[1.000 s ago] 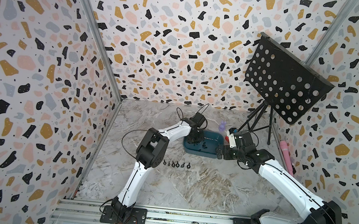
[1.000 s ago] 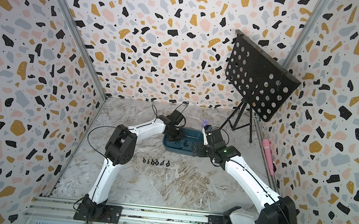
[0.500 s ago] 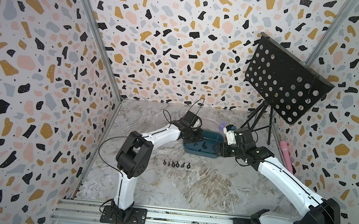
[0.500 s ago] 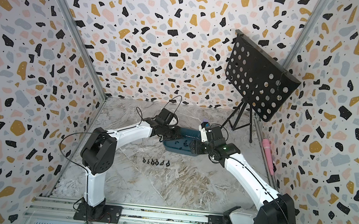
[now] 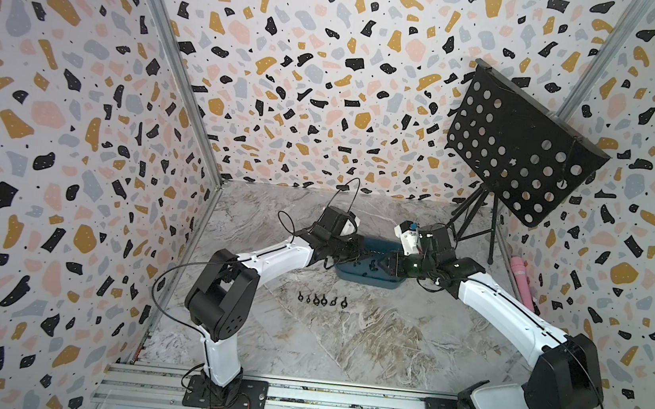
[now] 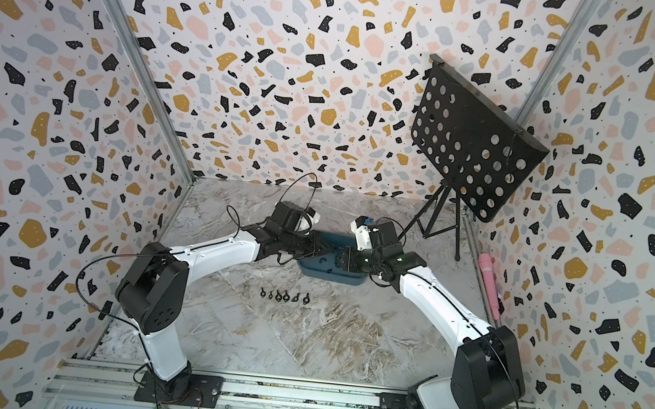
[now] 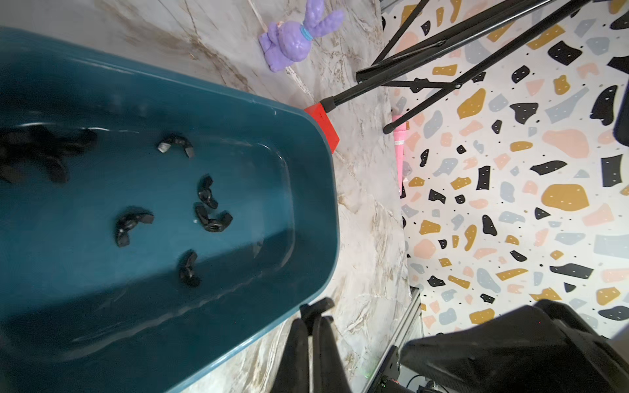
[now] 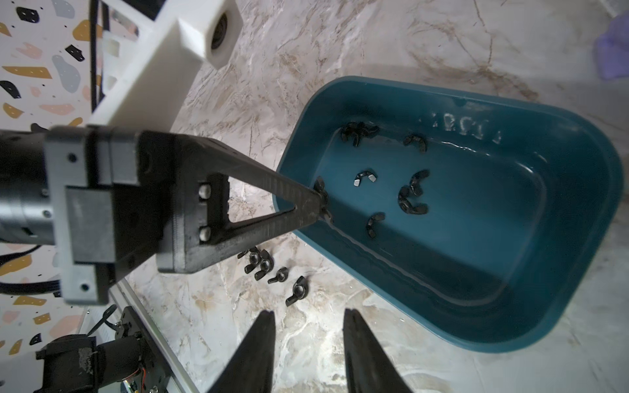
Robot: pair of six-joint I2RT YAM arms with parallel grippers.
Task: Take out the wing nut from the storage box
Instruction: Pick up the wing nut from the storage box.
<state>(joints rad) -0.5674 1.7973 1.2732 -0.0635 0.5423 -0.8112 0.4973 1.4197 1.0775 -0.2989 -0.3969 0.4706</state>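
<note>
The dark teal storage box (image 5: 367, 279) (image 6: 326, 276) sits mid-table with several black wing nuts (image 7: 212, 219) (image 8: 412, 202) loose on its floor. My left gripper (image 5: 364, 254) (image 6: 326, 249) (image 7: 315, 318) hangs at the box's left rim, shut on one wing nut (image 7: 316, 306) (image 8: 321, 192) pinched at its tips. My right gripper (image 5: 385, 263) (image 6: 341, 261) (image 8: 308, 313) is at the box's right end, above the box just inside the rim (image 8: 442, 340). Its jaws stand open, a clear gap between them and nothing in it.
Several wing nuts (image 5: 323, 299) (image 6: 285, 295) (image 8: 269, 268) lie in a row on the table in front of the box. Behind it are a purple rabbit toy (image 7: 296, 37) and a small red block (image 7: 325, 124). A black music stand (image 5: 518, 147) and a pink object (image 5: 521, 280) are at the right.
The right gripper's jaws have narrowed from wide open. The left arm's elbow has swung down and to the left while its gripper stayed shut at the box's left end.
</note>
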